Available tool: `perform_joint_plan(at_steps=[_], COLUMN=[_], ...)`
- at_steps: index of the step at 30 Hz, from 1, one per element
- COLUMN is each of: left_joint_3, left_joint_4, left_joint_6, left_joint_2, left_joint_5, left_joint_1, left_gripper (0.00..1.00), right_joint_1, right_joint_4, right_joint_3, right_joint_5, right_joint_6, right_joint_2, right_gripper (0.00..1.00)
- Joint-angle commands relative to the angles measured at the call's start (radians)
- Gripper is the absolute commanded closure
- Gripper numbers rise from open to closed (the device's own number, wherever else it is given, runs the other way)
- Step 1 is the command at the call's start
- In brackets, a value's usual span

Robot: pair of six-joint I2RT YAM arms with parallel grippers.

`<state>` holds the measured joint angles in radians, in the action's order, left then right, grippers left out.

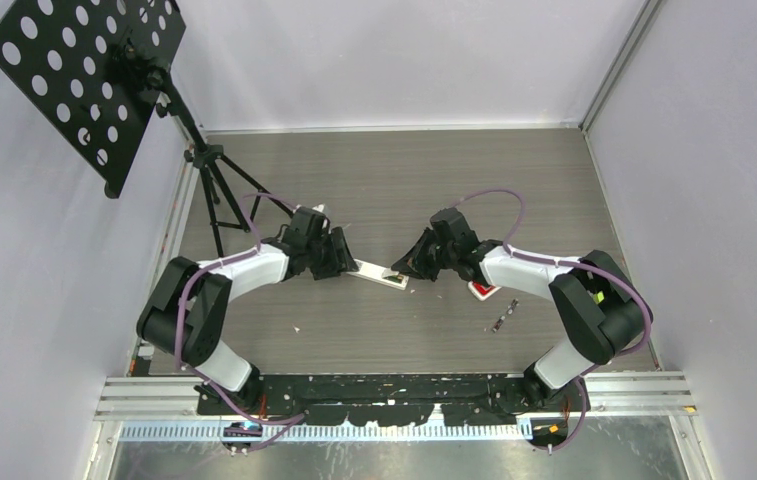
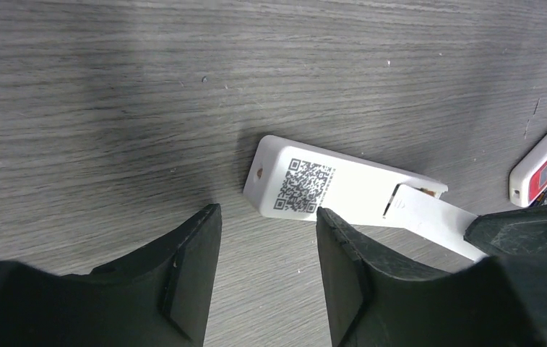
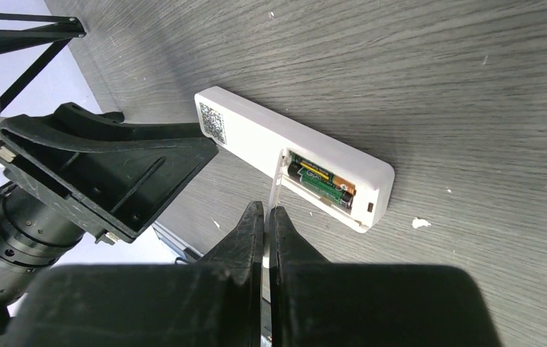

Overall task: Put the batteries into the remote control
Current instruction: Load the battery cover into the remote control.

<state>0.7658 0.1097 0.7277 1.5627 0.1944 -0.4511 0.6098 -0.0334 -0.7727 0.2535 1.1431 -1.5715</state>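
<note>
The white remote (image 3: 256,137) lies face down on the counter (image 3: 472,72), its bay open with 2 batteries (image 3: 322,181) seated inside. In the top view, the right gripper (image 3: 266,210) sits at the remote's 3 o'clock, pinching the thin cover (image 3: 278,181). The left gripper (image 2: 269,212) stands wide at 9 o'clock.

The table (image 2: 111,87) is grey wood-grain, matt and faintly streaked. The remote (image 3: 256,134) is smooth white plastic with a soft sheen, and its thin cover (image 2: 429,213) looks the same. Glossy green-and-gold wraps on the batteries (image 3: 324,181). The left gripper (image 2: 268,211) is matt black plastic. The stand (image 1: 84,70) looks like black painted metal.
</note>
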Motion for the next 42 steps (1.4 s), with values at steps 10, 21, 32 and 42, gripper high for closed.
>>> perform_joint_plan(at_steps=[10,21,32,42], left_joint_3=[0.042,0.066,0.081,0.101], left_joint_4=[-0.006,-0.003,0.019,0.046], left_joint_6=[-0.030,-0.040,-0.054,-0.073], left_joint_2=[-0.015,0.023,0.018,0.030], left_joint_5=[-0.037,-0.013,-0.036,-0.065], left_joint_1=[0.006,0.008,0.018,0.023], left_gripper=[0.43,0.42,0.42,0.41], right_joint_1=[0.019,0.019,0.019,0.019], right_joint_4=[0.025,0.060,0.145,0.215], right_joint_3=[-0.023,-0.035,-0.042,-0.047], right_joint_5=[0.009,-0.029,-0.056,-0.098], right_joint_6=[-0.020,-0.030,-0.051,-0.092], right_joint_2=[-0.014,-0.031,0.042,0.059], right_gripper=[0.99,0.72,0.57,0.57])
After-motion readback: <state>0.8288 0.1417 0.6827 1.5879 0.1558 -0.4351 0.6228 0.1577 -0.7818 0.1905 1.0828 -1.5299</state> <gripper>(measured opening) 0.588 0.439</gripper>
